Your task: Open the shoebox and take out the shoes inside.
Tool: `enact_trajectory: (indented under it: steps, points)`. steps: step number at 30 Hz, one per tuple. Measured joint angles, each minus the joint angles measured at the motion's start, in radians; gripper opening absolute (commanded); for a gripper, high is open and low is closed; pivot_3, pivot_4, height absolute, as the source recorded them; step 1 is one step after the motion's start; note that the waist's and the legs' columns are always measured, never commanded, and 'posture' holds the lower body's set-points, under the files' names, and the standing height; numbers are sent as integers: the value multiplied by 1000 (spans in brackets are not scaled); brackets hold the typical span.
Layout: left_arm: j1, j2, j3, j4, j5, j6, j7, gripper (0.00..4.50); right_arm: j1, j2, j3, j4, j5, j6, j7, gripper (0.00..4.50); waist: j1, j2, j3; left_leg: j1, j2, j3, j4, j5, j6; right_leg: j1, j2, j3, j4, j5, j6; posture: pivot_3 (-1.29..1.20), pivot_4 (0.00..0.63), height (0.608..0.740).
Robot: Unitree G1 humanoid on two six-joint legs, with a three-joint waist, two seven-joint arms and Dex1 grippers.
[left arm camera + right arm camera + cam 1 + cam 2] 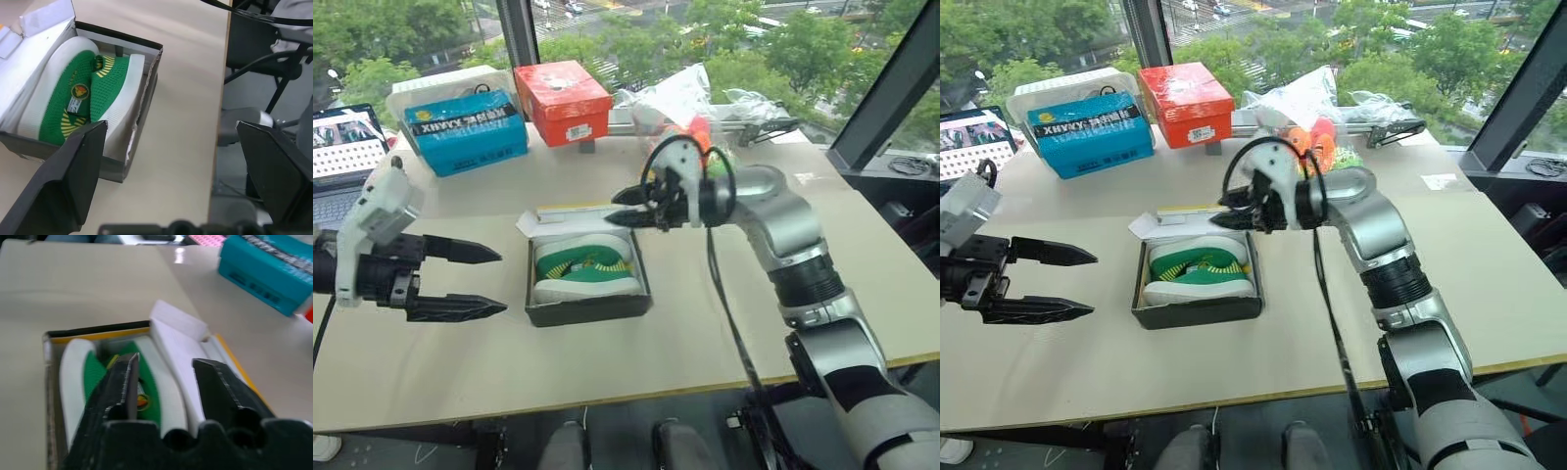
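Note:
The shoebox [587, 308] stands open in the middle of the table, dark-sided, its white lid flap [178, 323] folded back on the far side. Two green shoes [582, 266] with white soles lie in it on their sides, close together. My right gripper [612, 208] hangs just above the box's far right corner, pointing left, open with nothing between its fingers. My left gripper [501, 282] is to the left of the box, clear of it, pointing at it with its jaws wide open and empty. In the left wrist view the shoes [83, 93] lie beyond the finger on the left.
A blue box [465, 127] and a red-orange box [563, 98] stand at the back of the table. Bagged toys in clear plastic [690, 108] lie behind my right arm. A laptop [342, 147] sits at the far left. The table's front edge [607, 397] is near.

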Motion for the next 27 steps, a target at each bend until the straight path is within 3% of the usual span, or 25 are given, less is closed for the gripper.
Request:
enact_trajectory:
  steps: [3, 11, 17, 27]
  points:
    - [3, 0, -6, 2, 12, -11, 4, 4500, 3, 41, 67, 41, -58, -34, -18, 4469, 3, 0, 0, 0, 0, 0, 0, 0, 0, 0, 0, 0, 0, -1, -1, 0, 150, 740]
    - [50, 0, 13, -1, 21, -6, 14, 4500, 7, 81, 98, 87, -92, -62, 25, 4469, 7, 0, 0, -3, 0, 0, 0, -1, -1, -3, 0, 0, 1, -1, 0, 0, 150, 740]
    - [105, -3, 92, -43, 15, 21, 33, 4500, 16, 138, 165, 60, -92, -52, 82, 4469, 2, 0, 0, -3, 1, 0, 0, -1, -1, -3, 1, 0, 1, -1, -1, 0, 150, 740]
    - [190, -37, 217, -127, -9, 99, 79, 4500, 7, 258, 189, 211, -91, -46, 139, 4469, 4, 0, 0, -3, 1, 0, 0, -1, -2, -3, 1, 0, 1, -1, -1, 0, 150, 740]
